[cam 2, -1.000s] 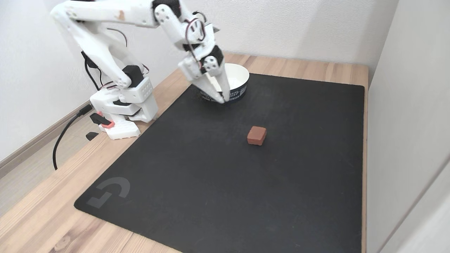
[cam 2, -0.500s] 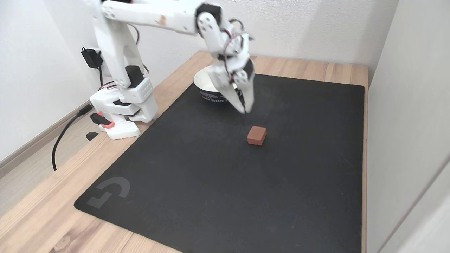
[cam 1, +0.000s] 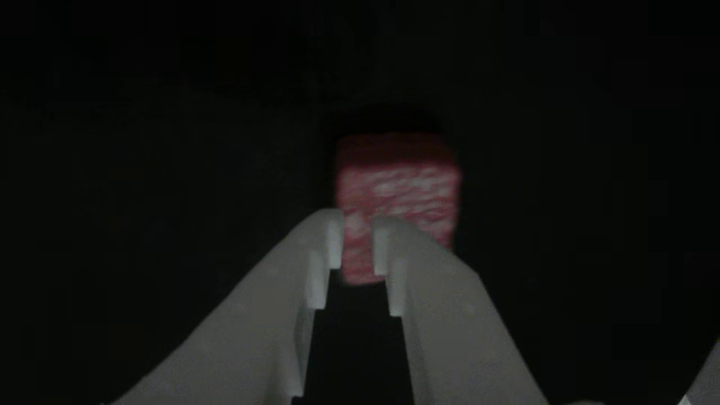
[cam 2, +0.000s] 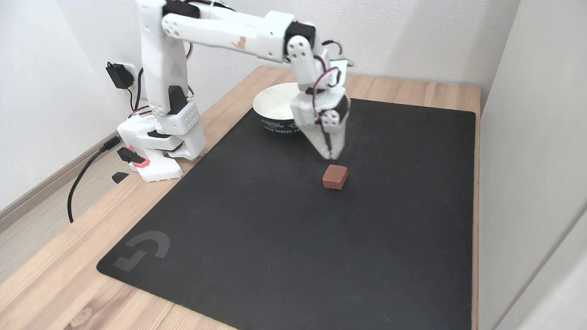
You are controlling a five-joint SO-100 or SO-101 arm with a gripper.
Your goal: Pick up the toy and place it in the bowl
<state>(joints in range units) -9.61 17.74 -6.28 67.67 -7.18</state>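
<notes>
The toy (cam 2: 334,177) is a small dark-red block lying on the black mat (cam 2: 275,238), right of the mat's middle. The other view shows it close up as a marbled red toy (cam 1: 399,180) just beyond the fingertips. My white gripper (cam 2: 334,157) points straight down and hangs a little above the toy's far edge, apart from it. Its fingers (cam 1: 315,264) stand a narrow slit apart around the gripper (cam 1: 357,236) midpoint, with nothing held. The bowl (cam 2: 275,124), white inside with a dark outer wall, sits at the mat's far edge, left of and behind the gripper.
The arm's white base (cam 2: 160,146) stands on the wooden table (cam 2: 55,275) left of the mat, with a black cable (cam 2: 80,178) trailing off the left edge. A wall (cam 2: 527,137) runs close along the right side. Bare mat stretches in front of the toy.
The arm has swung from over the bowl to the right and forward, and the gripper has come down to just above the toy. The toy and bowl have not moved.
</notes>
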